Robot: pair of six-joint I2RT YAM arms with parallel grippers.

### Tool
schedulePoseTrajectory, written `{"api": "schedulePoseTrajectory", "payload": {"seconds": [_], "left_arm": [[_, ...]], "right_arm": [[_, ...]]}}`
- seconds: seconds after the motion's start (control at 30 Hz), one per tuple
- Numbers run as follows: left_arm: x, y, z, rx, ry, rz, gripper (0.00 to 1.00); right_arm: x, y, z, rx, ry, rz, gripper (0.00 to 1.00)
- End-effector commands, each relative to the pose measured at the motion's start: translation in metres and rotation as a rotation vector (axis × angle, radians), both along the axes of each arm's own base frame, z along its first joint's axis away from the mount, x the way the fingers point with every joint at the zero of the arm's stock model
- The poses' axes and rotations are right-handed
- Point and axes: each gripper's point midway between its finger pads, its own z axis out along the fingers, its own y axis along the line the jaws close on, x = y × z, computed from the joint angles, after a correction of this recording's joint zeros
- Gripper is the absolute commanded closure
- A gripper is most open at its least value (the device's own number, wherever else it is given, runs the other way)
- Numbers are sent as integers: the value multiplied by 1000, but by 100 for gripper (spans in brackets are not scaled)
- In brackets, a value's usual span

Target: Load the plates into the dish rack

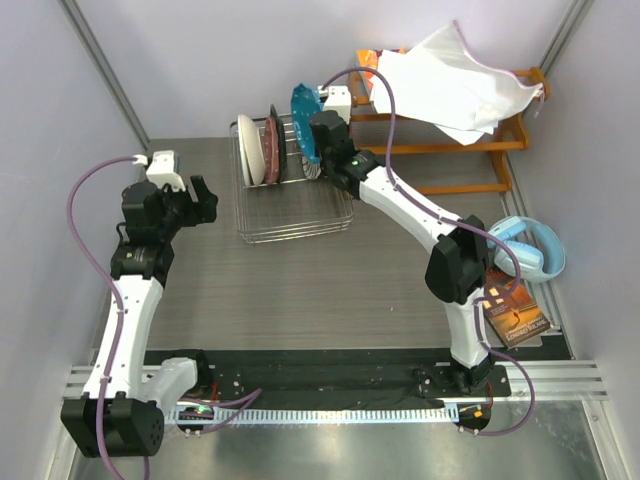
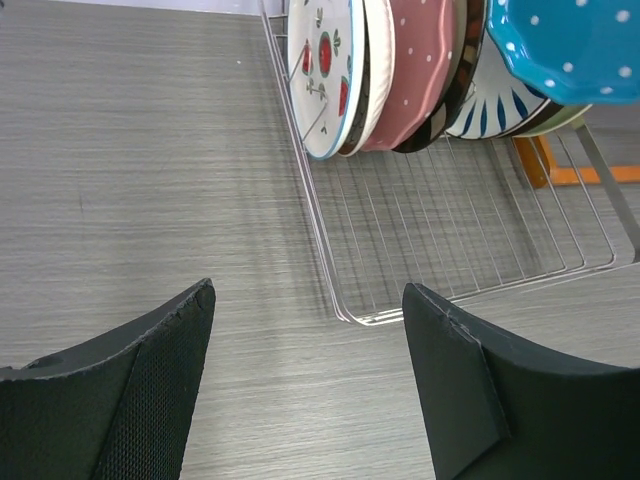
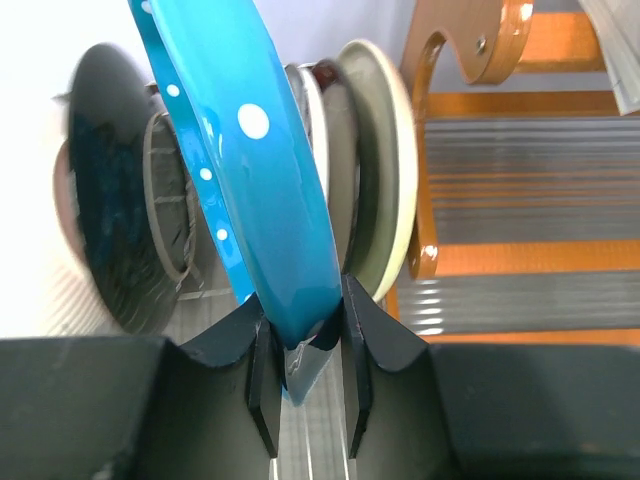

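My right gripper [image 1: 314, 137] is shut on the rim of the blue plate with white dots [image 1: 303, 112] and holds it upright over the back right of the silver wire dish rack [image 1: 300, 215]. In the right wrist view its fingers [image 3: 258, 345] clamp the plate's edge [image 3: 270, 170]. Several plates stand on edge in the rack, among them a sprig-patterned one [image 2: 325, 70], a pink-backed dotted one [image 2: 415, 70] and a striped one [image 2: 490, 105]. My left gripper [image 1: 206, 200] is open and empty over the table, left of the rack, as its wrist view [image 2: 310, 340] shows.
The orange wooden slatted rack [image 1: 470, 150] stands behind and right of the dish rack, with a white cloth [image 1: 450, 80] draped on it. Blue headphones [image 1: 530, 250] and a brown packet [image 1: 515, 315] lie at the right edge. Grey walls close in both sides.
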Motion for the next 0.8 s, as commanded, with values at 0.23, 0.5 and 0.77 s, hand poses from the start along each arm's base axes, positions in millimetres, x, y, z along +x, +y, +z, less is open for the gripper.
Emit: {"api": "schedulePoseTrajectory", "payload": {"seconds": [0.23, 0.5, 0.77], "left_arm": [[-5, -5, 9, -44, -54, -13, 23], [-5, -5, -9, -36, -21, -17, 23], [-2, -5, -13, -35, -15, -15, 23]], "right_arm": [[41, -3, 80, 204, -268, -151, 99], [61, 8, 55, 181, -255, -214, 99], [62, 25, 26, 119, -252, -244, 99]]}}
